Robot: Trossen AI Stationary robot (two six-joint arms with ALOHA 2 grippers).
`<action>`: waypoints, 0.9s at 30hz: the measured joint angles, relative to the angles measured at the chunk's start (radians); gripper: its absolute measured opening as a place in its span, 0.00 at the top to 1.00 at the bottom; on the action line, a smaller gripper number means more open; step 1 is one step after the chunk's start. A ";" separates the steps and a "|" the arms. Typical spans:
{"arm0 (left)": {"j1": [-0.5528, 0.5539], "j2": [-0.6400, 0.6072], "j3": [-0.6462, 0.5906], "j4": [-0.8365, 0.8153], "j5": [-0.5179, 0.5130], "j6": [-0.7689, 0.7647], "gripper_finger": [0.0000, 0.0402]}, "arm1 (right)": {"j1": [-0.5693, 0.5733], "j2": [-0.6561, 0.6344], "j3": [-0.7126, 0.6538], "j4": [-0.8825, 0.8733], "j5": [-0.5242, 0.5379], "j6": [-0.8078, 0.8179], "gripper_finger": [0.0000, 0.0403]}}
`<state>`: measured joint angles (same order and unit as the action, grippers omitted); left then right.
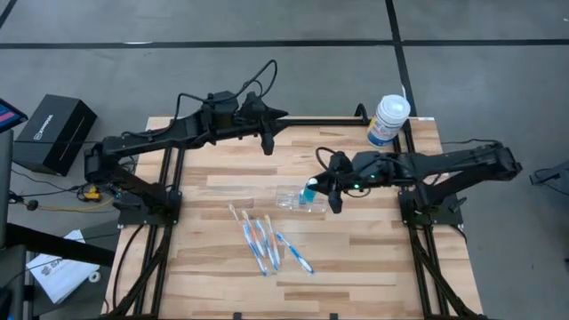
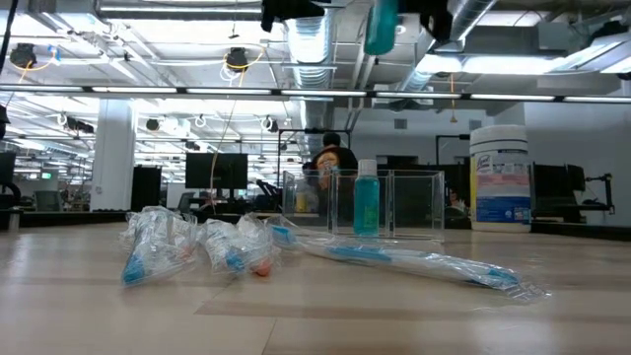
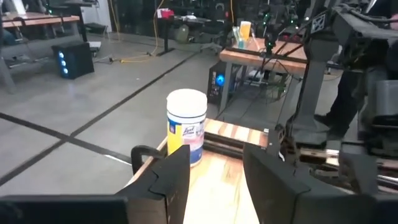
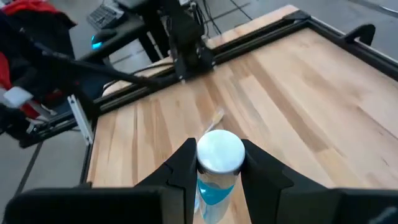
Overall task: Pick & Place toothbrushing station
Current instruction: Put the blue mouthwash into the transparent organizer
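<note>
A: Station (image 1: 299, 201) spot? Quick.

B: Mid-table, clear plastic, just beside the right gripper (image 1: 313, 190) on the side toward the left arm. In the low view it stands upright on the wood, a teal bottle (image 2: 366, 198) showing in or behind its cup part; can't tell which.

A: Right gripper holding anything?

B: Yes. Right wrist view shows both fingers (image 4: 180, 163) clamped on a white-capped bottle of blue liquid (image 4: 218, 163), cap between the pads. High view puts that bottle right at the station's edge nearest the right arm. Touching the station or hanging above it? Hanging above it.

A: Left gripper?

B: Left gripper (image 1: 268, 142) is at the table's far edge, well apart from the station. Fingers (image 3: 171, 177) stand parted with a gap, nothing in them. It faces the white canister (image 3: 186, 134).

A: Other stuff?

B: Wrapped toothbrushes (image 1: 265, 242) fanned out near the station, on the front side. Canister sits at the far right corner of the table (image 1: 356, 267).
</note>
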<state>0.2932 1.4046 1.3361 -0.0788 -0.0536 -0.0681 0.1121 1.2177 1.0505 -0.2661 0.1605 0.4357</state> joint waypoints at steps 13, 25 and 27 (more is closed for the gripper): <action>0.000 -0.014 -0.107 0.065 -0.001 -0.023 0.64 | -0.098 0.124 -0.079 0.144 -0.115 -0.041 0.79; 0.000 -0.025 -0.200 0.123 -0.001 -0.027 0.66 | -0.163 0.267 -0.078 0.253 -0.197 -0.067 0.79; 0.000 -0.033 -0.218 0.133 -0.001 -0.027 0.66 | -0.171 0.274 -0.078 0.254 -0.198 -0.070 0.79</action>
<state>0.2932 1.3720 1.1186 0.0539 -0.0547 -0.0952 -0.0586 1.4918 0.9726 -0.0116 -0.0376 0.3656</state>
